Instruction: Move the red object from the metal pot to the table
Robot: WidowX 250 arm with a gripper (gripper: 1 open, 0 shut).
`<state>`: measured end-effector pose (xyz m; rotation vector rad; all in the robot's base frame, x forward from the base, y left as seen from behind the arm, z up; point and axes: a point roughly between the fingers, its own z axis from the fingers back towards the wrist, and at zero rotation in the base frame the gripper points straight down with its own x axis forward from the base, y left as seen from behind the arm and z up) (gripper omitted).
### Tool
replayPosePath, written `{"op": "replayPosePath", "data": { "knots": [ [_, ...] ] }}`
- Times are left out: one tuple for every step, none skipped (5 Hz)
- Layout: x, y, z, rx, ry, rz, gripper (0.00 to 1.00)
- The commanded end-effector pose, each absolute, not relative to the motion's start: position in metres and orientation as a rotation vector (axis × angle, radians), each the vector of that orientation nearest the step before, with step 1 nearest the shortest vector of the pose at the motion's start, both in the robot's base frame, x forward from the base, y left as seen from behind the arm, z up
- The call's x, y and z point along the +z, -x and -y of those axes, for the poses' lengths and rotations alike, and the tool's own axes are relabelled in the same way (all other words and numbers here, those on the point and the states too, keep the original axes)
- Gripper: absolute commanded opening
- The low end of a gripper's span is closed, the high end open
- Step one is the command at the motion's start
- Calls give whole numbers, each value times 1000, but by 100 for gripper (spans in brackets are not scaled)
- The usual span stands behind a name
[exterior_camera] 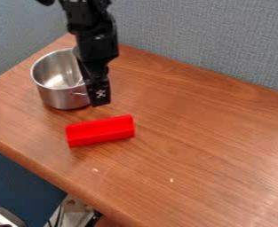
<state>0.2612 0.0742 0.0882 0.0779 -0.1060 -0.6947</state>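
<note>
Blue-grey fabric-like wall fills the background behind a reddish-brown wooden table (212, 151), whose grain runs across the top and whose near-left edge curves into a rounded corner above a darker floor area. At the far left of the tabletop stands the metal pot (60, 80), a round shiny steel vessel with straight sides, upright, its mouth facing up and its inside showing only bright metal; a small handle sticks out from its near-right side. Just to the right of the pot, the black robot arm (91, 31) comes down from the top edge of the view, partly overlapping the pot's right rim as seen from this camera. At its lower end the gripper (99, 96) points downward and hangs above the wood, close to the pot's handle; its fingers stand apart with nothing between them, though the dark parts blur together and finer detail of the tips cannot be made out. Below and slightly right of the gripper, the red object (100, 130) lies flat on the table, a bright red rectangular block with its long side running roughly left to right and tilted a little, its right end slightly farther from the camera. It sits outside the pot, near it but not touching, and clear of the gripper. Farther right the tabletop stretches to the frame edge.
</note>
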Motion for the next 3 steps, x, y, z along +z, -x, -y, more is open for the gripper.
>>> {"op": "replayPosePath", "data": {
  "knots": [
    [94, -259, -79, -677, -81, 178, 100],
    [100, -258, -79, -674, -83, 191, 100],
    [108, -254, -75, -674, -75, 202, 100]
  ]
}}
